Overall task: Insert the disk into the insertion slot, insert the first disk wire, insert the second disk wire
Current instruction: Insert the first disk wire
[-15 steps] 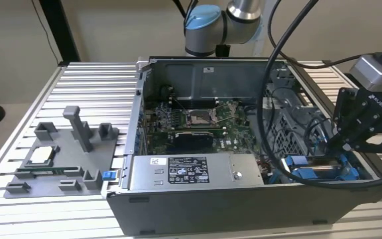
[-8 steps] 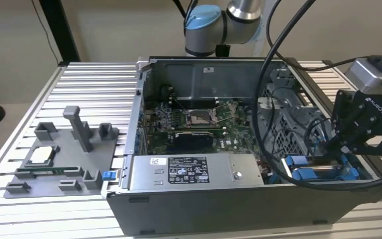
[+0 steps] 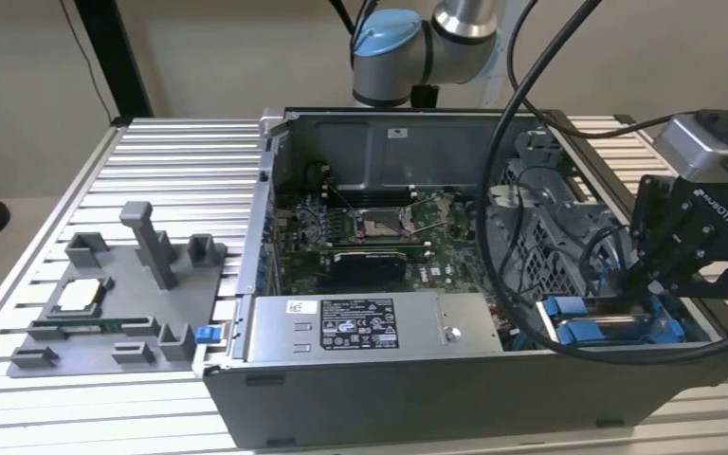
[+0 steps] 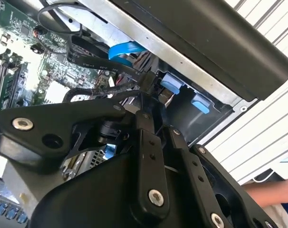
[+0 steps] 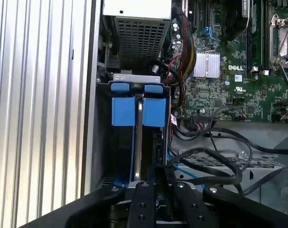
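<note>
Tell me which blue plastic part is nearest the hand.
The blue tabs inside the case, just beneath the hand; the small blue clip sits outside, by the grey fixture.

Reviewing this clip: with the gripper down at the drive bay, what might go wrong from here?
1. Loose black cables loop right beside the insertion slot; the gripper might snag them.
2. A person's arm shows just outside the case, so a sudden swing may be hazardous.
</note>
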{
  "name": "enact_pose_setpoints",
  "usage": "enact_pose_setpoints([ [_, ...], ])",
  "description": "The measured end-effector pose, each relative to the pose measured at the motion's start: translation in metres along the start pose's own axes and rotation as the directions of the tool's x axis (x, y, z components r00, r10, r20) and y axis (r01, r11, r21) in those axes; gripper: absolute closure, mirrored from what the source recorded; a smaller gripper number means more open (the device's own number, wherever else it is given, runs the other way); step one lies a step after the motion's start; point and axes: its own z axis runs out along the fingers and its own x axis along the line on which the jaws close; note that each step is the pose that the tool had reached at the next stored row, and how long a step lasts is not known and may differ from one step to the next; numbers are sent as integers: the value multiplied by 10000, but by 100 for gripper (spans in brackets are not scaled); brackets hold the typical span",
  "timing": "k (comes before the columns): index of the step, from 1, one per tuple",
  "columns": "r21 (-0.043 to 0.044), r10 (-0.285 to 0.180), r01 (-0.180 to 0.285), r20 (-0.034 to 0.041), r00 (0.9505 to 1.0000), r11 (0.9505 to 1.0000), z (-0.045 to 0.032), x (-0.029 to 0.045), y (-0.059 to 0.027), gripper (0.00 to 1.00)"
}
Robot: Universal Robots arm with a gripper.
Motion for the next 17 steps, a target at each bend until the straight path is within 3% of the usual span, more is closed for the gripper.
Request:
enact_pose_setpoints([
  [17, 26, 405, -405, 49, 9992, 9992, 34, 1, -1, 100],
])
